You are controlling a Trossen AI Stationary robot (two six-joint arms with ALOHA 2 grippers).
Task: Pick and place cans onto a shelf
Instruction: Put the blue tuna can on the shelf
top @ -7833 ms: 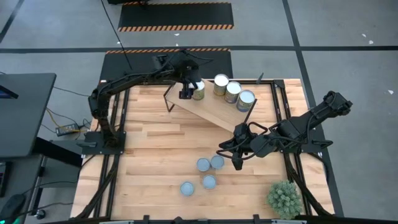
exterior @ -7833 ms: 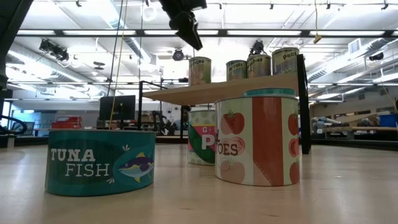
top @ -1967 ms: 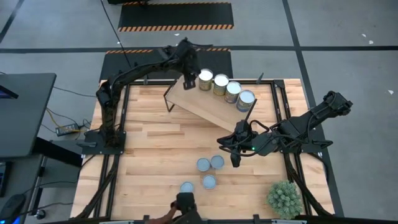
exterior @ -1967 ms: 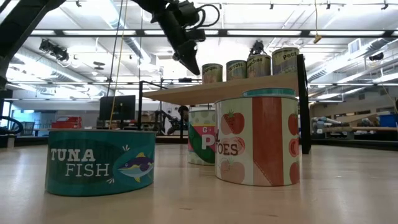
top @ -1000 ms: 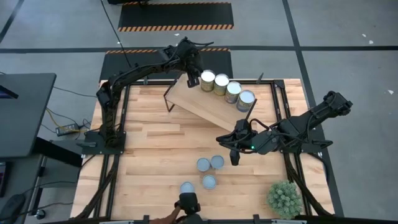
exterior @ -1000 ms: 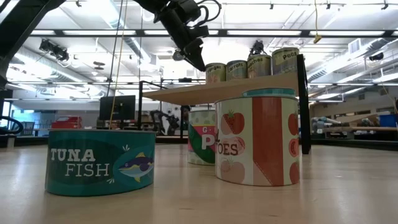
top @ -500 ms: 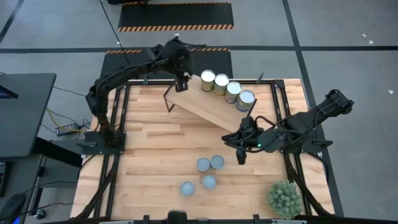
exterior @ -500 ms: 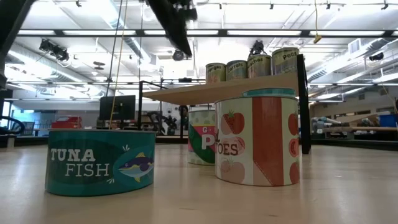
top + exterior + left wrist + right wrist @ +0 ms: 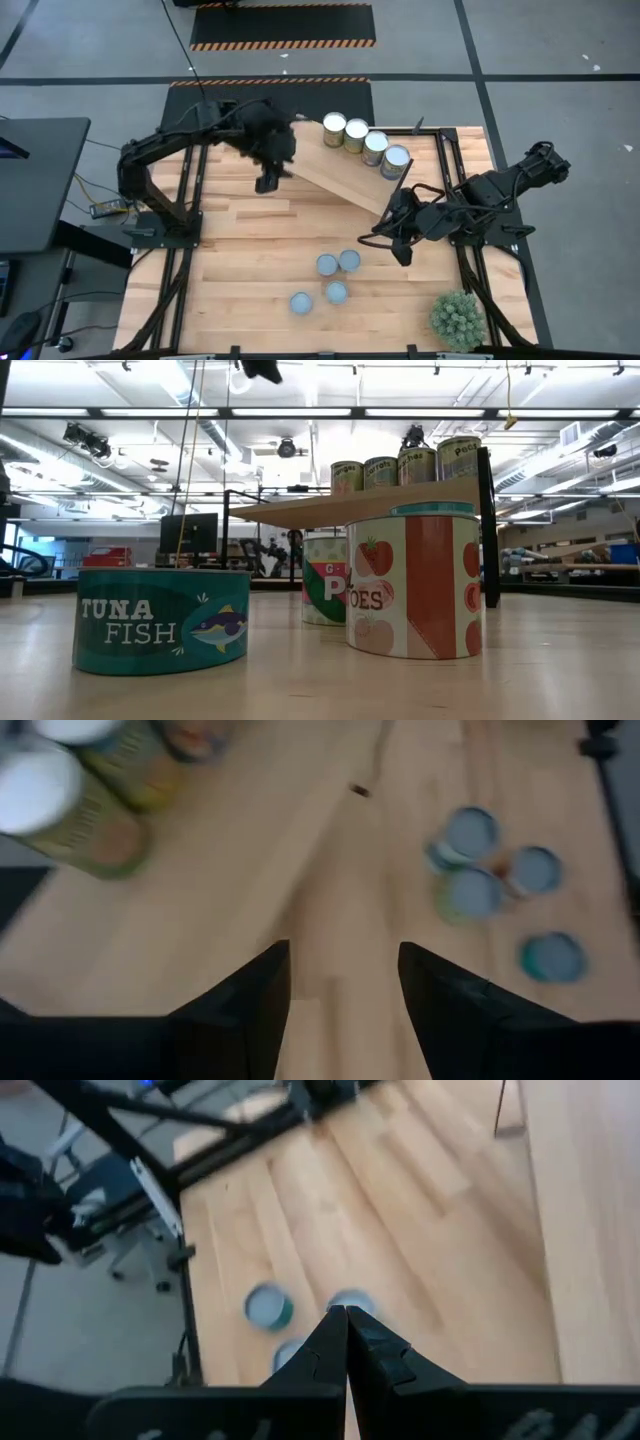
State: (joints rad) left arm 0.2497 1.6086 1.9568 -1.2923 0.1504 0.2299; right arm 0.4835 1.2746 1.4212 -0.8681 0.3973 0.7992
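four cans [image 9: 364, 141] line the shelf [image 9: 335, 175] at its far edge, four more [image 9: 325, 279] sit near; left gripper [image 9: 266, 184] empty, fingers parted, left of the shelf; right gripper [image 9: 401, 256] clenched, empty, right of the near cans.

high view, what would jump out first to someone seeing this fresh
Four cans stand in a row along the far edge of the tilted shelf, and four blue-topped cans cluster on the table nearer the front. The left gripper hangs open and empty just left of the shelf, while the right gripper is shut beside the blue cluster. A green plant sits at the front right corner.
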